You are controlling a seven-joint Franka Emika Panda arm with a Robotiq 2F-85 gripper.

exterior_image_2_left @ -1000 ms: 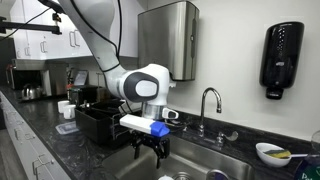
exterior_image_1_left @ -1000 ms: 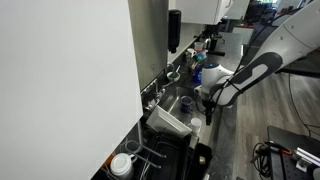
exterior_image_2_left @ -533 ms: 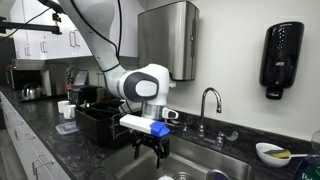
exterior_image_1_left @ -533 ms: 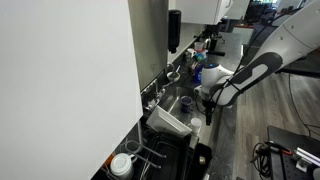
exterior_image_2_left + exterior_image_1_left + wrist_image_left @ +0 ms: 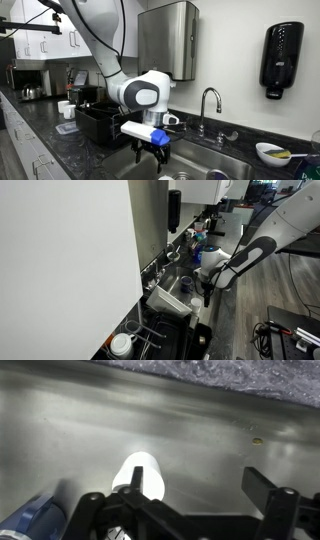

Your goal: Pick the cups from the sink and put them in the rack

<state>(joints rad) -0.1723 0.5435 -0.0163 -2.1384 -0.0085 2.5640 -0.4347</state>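
The wrist view looks down into the grey steel sink (image 5: 200, 415). A plain white cup (image 5: 142, 468) lies on its floor, just behind my left finger (image 5: 137, 482). At the bottom left corner a dark blue cup (image 5: 36, 520) shows in part. My gripper (image 5: 200, 488) is open, with bare steel between its fingers and the white cup outside the gap. In both exterior views the gripper (image 5: 155, 156) (image 5: 207, 296) hangs low over the sink (image 5: 195, 152). The black rack (image 5: 98, 120) stands on the counter beside the basin.
A metal tap (image 5: 208, 100) rises behind the sink. A whitish tub (image 5: 168, 302) leans in the rack (image 5: 160, 332), and a white cup with a dark-ringed rim (image 5: 121, 343) sits near it. A bowl (image 5: 270, 152) stands on the dark counter. White cups (image 5: 66, 108) sit beyond the rack.
The arm has dropped a little, bringing the gripper lower toward the sink. The jaws stay open.
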